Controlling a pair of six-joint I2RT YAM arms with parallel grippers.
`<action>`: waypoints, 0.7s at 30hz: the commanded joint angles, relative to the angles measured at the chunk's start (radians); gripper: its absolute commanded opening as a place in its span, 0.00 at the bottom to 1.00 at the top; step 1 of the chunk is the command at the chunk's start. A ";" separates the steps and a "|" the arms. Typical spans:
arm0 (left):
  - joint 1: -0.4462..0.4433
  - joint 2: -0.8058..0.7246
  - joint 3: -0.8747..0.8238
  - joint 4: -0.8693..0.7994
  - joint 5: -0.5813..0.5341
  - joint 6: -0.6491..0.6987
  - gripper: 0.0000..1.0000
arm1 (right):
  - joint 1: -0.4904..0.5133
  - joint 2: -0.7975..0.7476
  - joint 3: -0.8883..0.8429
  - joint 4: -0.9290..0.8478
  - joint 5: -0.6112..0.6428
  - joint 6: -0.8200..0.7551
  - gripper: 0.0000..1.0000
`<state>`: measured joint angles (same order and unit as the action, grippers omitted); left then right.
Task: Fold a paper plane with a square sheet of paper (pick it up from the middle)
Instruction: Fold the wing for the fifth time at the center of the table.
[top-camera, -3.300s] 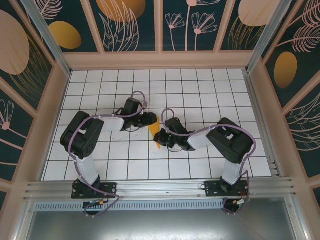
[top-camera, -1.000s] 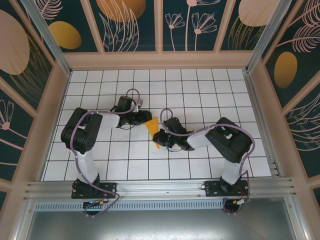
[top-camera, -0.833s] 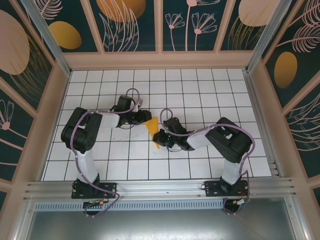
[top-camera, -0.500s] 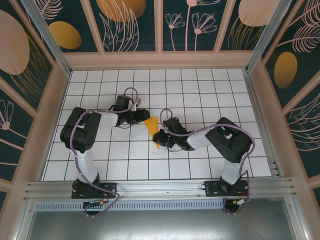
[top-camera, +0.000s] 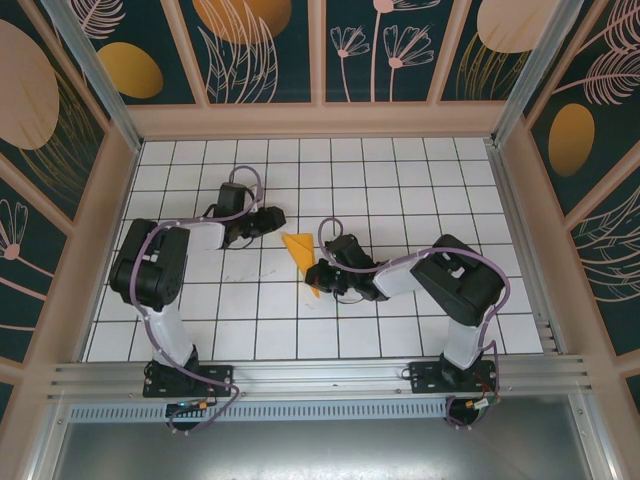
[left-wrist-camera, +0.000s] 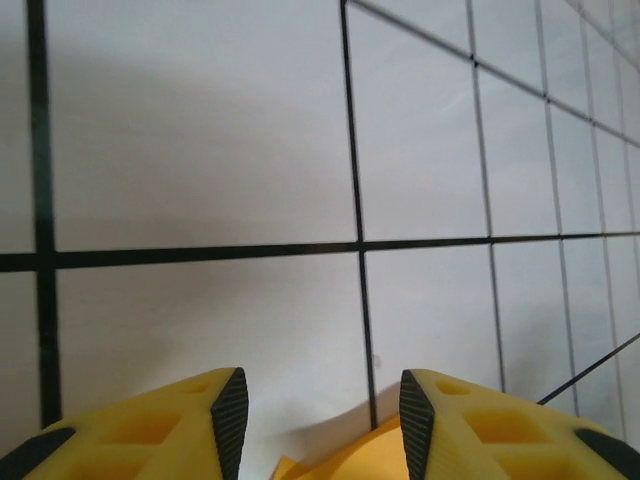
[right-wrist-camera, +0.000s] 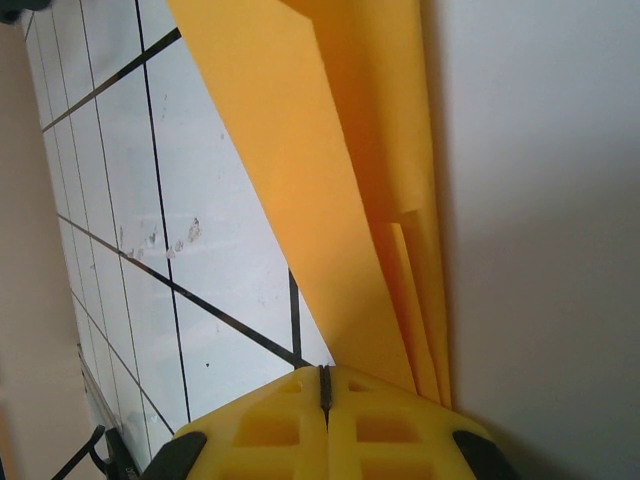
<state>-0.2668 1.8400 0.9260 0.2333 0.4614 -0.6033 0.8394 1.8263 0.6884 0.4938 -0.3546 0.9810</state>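
Moved: left end effector leftward, spread
Paper plane: tip nearward, under pressed-together right end effector
Right wrist: its stacked layers

Paper plane: orange-yellow, folded into a narrow wedge of overlapping layers with sharp creases. It sits mid-table on the white grid, broad end farthest away. Its narrow near end lies under the closed right gripper.

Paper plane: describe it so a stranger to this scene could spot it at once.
On the white gridded table, two black arms reach toward the middle. Between them lies the paper plane, a slim orange-yellow folded wedge whose near end meets the right gripper. Unlike the orange ovals on the walls, it sits on the table.
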 joint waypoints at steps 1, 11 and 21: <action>0.003 -0.110 -0.055 0.040 0.016 -0.038 0.45 | 0.026 0.090 -0.054 -0.289 -0.014 -0.028 0.00; -0.109 -0.072 -0.120 0.154 0.180 -0.113 0.32 | 0.023 0.089 -0.039 -0.283 -0.006 -0.022 0.00; -0.109 0.073 -0.075 0.092 0.039 -0.066 0.32 | 0.021 0.046 -0.041 -0.257 -0.018 -0.025 0.00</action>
<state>-0.3813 1.8820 0.8276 0.3553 0.5720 -0.6922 0.8391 1.8240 0.7006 0.4706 -0.3588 0.9737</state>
